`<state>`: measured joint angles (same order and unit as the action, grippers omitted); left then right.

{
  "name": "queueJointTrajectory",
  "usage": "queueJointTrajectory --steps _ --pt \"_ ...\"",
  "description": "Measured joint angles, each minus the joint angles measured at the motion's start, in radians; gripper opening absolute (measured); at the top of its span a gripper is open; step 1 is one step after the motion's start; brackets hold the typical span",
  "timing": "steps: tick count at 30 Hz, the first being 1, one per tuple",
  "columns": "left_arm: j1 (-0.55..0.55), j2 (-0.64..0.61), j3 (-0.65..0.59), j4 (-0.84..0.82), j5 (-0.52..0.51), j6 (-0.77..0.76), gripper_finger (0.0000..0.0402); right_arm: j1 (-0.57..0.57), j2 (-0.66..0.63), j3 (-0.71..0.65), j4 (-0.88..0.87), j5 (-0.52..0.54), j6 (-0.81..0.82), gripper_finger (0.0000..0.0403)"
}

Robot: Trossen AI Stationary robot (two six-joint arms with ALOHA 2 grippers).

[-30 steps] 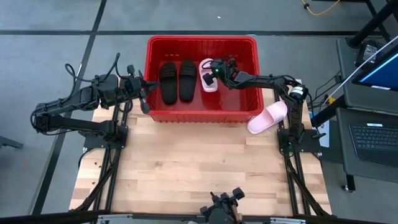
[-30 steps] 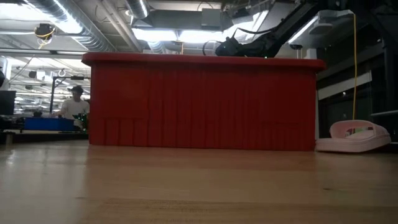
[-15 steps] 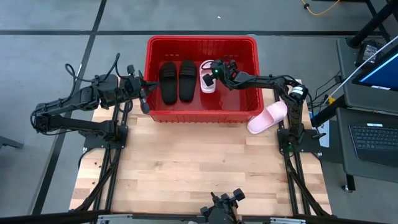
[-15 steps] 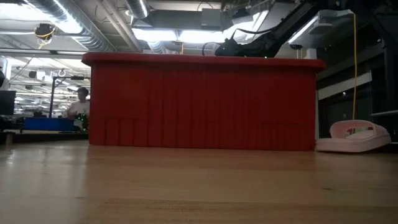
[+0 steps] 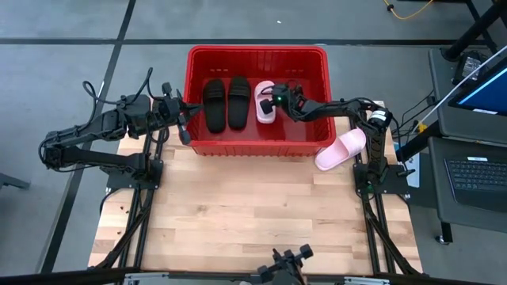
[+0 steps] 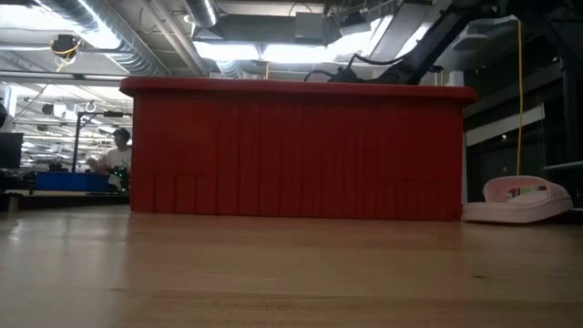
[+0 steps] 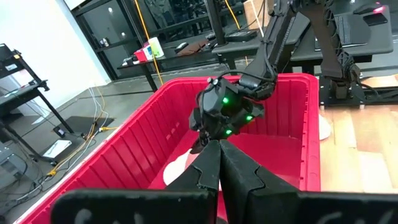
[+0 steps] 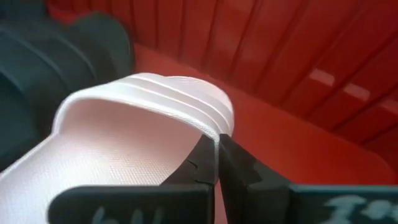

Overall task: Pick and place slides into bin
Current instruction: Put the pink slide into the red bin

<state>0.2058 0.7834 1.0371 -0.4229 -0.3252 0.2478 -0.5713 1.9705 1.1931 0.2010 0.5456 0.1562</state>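
The red bin (image 5: 256,50) stands at the table's far middle and fills the low view (image 6: 296,150). Two black slides (image 5: 226,104) lie side by side on its floor. A pink slide (image 5: 265,107) lies just to their right, with my right gripper (image 5: 276,99) shut on it inside the bin. The second pink slide (image 5: 341,149) rests sole-down on the table outside the bin's near right corner, and also shows in the low view (image 6: 519,200). My left gripper (image 5: 184,129) is shut and empty, hovering by the bin's left wall. My right gripper pinches the edge of the pink slide's ribbed strap (image 8: 219,127) between its two fingertips (image 8: 200,163). The fingers come from the table's right, slanting down into the bin. The slide sits low in the bin beside the black pair; whether its sole is on the floor, I cannot tell.
The bin's right half (image 5: 305,119) holds nothing but my right arm. Bare wooden tabletop (image 5: 253,206) stretches toward the near edge. A desk with a laptop (image 5: 475,170) stands beyond the table's right edge. A person (image 6: 114,155) shows far off in the room.
My right gripper has gone down into the bin and a little toward the near edge, still shut on the pink slide. In the low view it has sunk behind the bin's rim. The slide now lies lower, beside the black pair.
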Motion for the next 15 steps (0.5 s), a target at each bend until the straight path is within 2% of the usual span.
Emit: queueJointTrajectory --steps 5,15 --pt "0.000 0.000 0.000 0.000 0.000 0.000 0.0001 -0.001 0.000 0.000 0.080 0.000 -0.020 0.0008" --pt "0.000 0.000 0.000 0.000 0.000 0.000 0.0005 -0.001 0.000 0.000 0.064 0.033 -0.027 0.0008"
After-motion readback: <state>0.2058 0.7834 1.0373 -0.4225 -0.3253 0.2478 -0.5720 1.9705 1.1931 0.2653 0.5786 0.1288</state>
